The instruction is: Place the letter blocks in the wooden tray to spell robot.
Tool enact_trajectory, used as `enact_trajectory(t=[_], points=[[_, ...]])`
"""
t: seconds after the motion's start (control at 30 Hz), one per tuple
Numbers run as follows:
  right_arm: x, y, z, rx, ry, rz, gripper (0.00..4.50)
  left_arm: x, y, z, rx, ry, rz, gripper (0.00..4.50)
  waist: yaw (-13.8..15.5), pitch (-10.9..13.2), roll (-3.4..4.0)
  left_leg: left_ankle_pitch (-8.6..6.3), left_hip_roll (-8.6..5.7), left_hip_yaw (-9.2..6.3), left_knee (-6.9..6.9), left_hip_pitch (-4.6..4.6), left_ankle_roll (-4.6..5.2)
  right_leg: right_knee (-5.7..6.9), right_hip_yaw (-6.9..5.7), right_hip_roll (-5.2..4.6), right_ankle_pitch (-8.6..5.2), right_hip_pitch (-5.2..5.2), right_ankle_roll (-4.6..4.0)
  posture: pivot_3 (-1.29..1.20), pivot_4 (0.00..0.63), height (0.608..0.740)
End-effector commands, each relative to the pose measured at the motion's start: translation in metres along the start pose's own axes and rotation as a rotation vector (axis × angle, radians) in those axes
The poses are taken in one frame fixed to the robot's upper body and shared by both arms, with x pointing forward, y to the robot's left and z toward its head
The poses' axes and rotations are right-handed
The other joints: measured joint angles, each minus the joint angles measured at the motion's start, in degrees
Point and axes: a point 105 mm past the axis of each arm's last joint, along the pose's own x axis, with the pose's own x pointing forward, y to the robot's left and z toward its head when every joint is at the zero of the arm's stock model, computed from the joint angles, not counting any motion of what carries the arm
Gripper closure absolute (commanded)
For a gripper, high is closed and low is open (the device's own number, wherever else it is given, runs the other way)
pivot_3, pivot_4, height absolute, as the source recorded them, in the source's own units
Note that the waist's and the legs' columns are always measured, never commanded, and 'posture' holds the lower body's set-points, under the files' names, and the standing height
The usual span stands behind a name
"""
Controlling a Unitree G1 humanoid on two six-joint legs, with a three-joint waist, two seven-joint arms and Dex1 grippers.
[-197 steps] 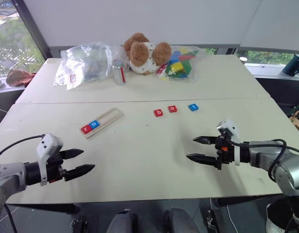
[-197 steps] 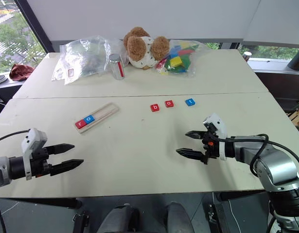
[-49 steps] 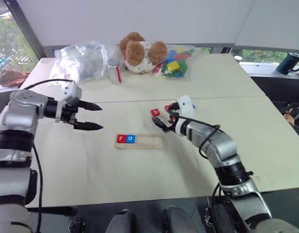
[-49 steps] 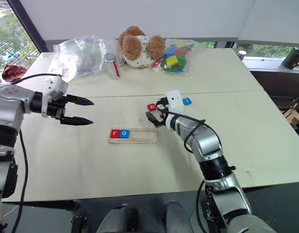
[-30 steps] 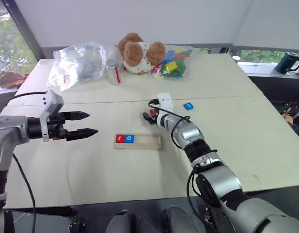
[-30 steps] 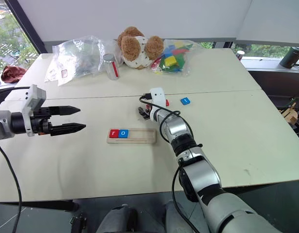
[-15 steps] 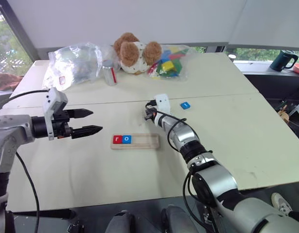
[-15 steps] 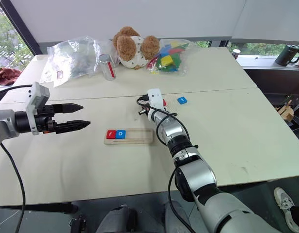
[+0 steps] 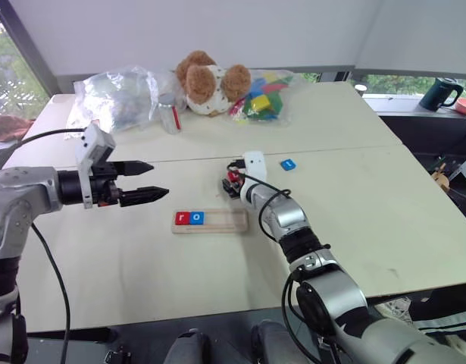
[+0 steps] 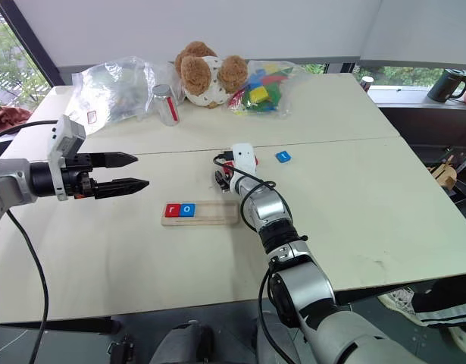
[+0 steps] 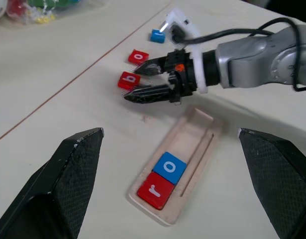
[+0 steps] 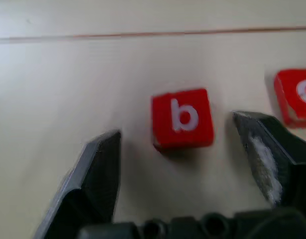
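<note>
Cream table (image 9: 369, 205), right gripper (image 12: 185, 149) spread wide around red b block (image 12: 182, 118), left gripper (image 9: 149, 182) open wide, wooden tray (image 11: 185, 154) holding r and o.

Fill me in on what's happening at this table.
A two-armed robot is spelling a word with letter tiles in a wooden tray. The red r and blue o tiles already sit at one end of the tray. The right hand is open on the table around the red b tile, not gripping it. Another red o tile and a blue tile lie loose beyond. The left hand hovers open, empty.
</note>
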Motion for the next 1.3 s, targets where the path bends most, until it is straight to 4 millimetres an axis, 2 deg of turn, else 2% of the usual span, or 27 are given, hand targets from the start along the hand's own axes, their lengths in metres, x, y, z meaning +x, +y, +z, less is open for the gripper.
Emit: enact_trajectory(t=[0.03, 0.13, 0.27, 0.33, 0.4, 0.47, 0.5, 0.57, 0.63, 0.7, 0.8, 0.93, 1.07, 1.13, 1.23, 1.27, 1.3], points=[[0.007, 0.001, -0.011, -0.009, 0.036, -0.008, 0.69, -0.006, -0.006, 0.016, 0.051, -0.019, 0.007, 0.0, 0.0, 0.0, 0.0, 0.01, 0.0, 0.0, 0.0, 0.03, -0.02, 0.0, 0.0, 0.0, 0.0, 0.02, 0.0, 0.0, 0.15, 0.74], [0.011, 0.004, -0.015, -0.013, 0.046, 0.0, 1.49, -0.006, -0.008, 0.012, 0.044, -0.017, 0.011, 0.0, 0.0, 0.0, -0.02, 0.06, 0.0, 0.0, 0.03, 0.12, -0.1, 0.0, 0.01, 0.0, 0.0, 0.13, 0.0, 0.0, 0.15, 0.74], [0.013, 0.006, -0.013, -0.012, 0.037, 0.002, 3.3, -0.007, -0.007, 0.003, 0.033, -0.005, 0.01, 0.0, -0.1, 0.0, -0.01, 0.09, 0.02, 0.0, 0.02, 0.15, -0.15, 0.03, 0.01, 0.01, 0.0, 0.14, -0.01, 0.0, 0.15, 0.74], [0.011, 0.002, -0.002, -0.013, -0.003, -0.012, 3.32, -0.006, -0.007, -0.002, 0.037, -0.003, 0.009, 0.0, 0.0, 0.0, -0.01, 0.09, 0.04, 0.0, 0.01, 0.16, -0.16, 0.04, 0.01, 0.02, 0.0, 0.13, -0.01, 0.0, 0.15, 0.74], [0.001, -0.008, 0.021, -0.029, -0.103, -0.032, 3.32, -0.003, -0.006, -0.009, 0.055, 0.005, 0.003, 0.0, 0.1, 0.0, 0.0, 0.09, 0.03, 0.0, 0.01, 0.14, -0.16, 0.02, 0.01, 0.02, 0.0, 0.13, -0.01, 0.0, 0.15, 0.74], [-0.025, -0.018, 0.044, -0.059, -0.206, -0.048, 3.32, 0.003, -0.008, -0.017, 0.09, 0.011, -0.017, 0.0, 0.5, 0.0, 0.07, 0.09, 0.03, -0.01, -0.03, 0.09, -0.16, 0.01, 0.01, 0.01, 0.0, 0.08, -0.01, 0.0, 0.15, 0.74], [-0.04, -0.021, 0.049, -0.061, -0.232, -0.048, 3.32, 0.006, -0.01, -0.02, 0.108, 0.01, -0.031, 0.0, 1.2, 0.0, 0.09, 0.08, 0.03, -0.04, -0.04, 0.02, -0.15, 0.01, 0.01, 0.0, 0.0, 0.02, -0.01, 0.0, 0.15, 0.74], [-0.074, -0.028, 0.047, -0.063, -0.244, -0.068, 3.32, 0.011, -0.013, -0.023, 0.136, -0.002, -0.061, 0.0, 1.9, 0.0, 0.09, 0.05, 0.03, -0.05, -0.06, -0.27, -0.1, 0.0, 0.02, -0.01, 0.0, -0.22, -0.01, 0.0, 0.15, 0.74], [-0.105, -0.035, 0.037, -0.073, -0.226, -0.105, 3.32, 0.015, -0.014, -0.023, 0.156, -0.013, -0.09, 0.0, 2.4, 0.0, 0.03, 0.04, 0.0, -0.19, 0.11, -0.87, -0.09, 0.02, 0.01, 0.0, 0.0, -0.64, 0.0, 0.0, 0.15, 0.74], [-0.13, -0.045, 0.02, -0.041, -0.169, -0.168, 3.32, 0.019, -0.015, -0.025, 0.171, -0.01, -0.125, 0.0, 2.8, 0.0, 0.03, 0.04, -0.03, -0.15, 0.12, -0.96, -0.07, -0.01, 0.01, 0.0, 0.0, -0.72, 0.0, 0.0, 0.15, 0.74], [-0.151, -0.058, -0.008, 0.016, -0.067, -0.269, 3.32, 0.022, -0.013, -0.03, 0.203, 0.021, -0.169, 0.0, 2.9, 0.0, 0.03, 0.02, -0.03, -0.07, 0.13, -0.89, -0.02, -0.08, 0.03, 0.0, 0.0, -0.71, -0.01, 0.0, 0.15, 0.74], [-0.166, -0.069, -0.056, 0.142, 0.093, -0.394, 3.32, 0.029, -0.008, -0.029, 0.227, 0.022, -0.211, 0.0, 3.2, 0.0, 0.03, -0.11, -0.02, -0.07, 0.16, -0.69, 0.26, 0.03, 0.01, 0.05, 0.0, -0.54, -0.01, 0.0, 0.15, 0.74], [-0.16, -0.072, -0.071, 0.195, 0.133, -0.448, 3.32, 0.035, -0.011, -0.029, 0.244, 0.031, -0.27, 0.0, 2.9, 0.0, 0.05, -0.11, -0.02, -0.03, 0.19, -0.4, 0.3, 0.05, 0.03, 0.09, 0.0, -0.28, -0.02, 0.0, 0.15, 0.74], [-0.156, -0.073, -0.078, 0.204, 0.154, -0.468, 2.23, 0.037, -0.013, -0.028, 0.255, 0.037, -0.292, 0.0, 2.9, 0.0, 0.04, -0.13, -0.01, -0.03, 0.14, -0.08, 0.34, -0.01, 0.03, 0.12, -0.01, 0.02, -0.02, 0.0, 0.15, 0.74], [-0.152, -0.072, -0.084, 0.225, 0.171, -0.477, 0.86, 0.039, -0.013, -0.027, 0.259, 0.039, -0.302, 0.0, 2.9, 0.0, 0.02, -0.14, 0.01, -0.03, 0.12, 0.05, 0.35, -0.05, 0.03, 0.16, -0.01, 0.17, -0.02, 0.0, 0.15, 0.74], [-0.152, -0.072, -0.084, 0.228, 0.173, -0.477, 0.22, 0.039, -0.012, -0.027, 0.26, 0.042, -0.306, 0.0, 2.9, 0.0, 0.01, -0.14, 0.01, -0.03, 0.12, 0.07, 0.35, -0.05, 0.04, 0.16, -0.01, 0.19, -0.02, 0.0, 0.15, 0.74], [-0.152, -0.072, -0.081, 0.218, 0.159, -0.462, 0.06, 0.039, -0.012, -0.028, 0.257, 0.048, -0.314, 0.0, 2.9, 0.0, 0.0, -0.14, 0.01, -0.03, 0.13, 0.08, 0.35, -0.05, 0.04, 0.16, -0.01, 0.2, -0.02, 0.0, 0.15, 0.74]])
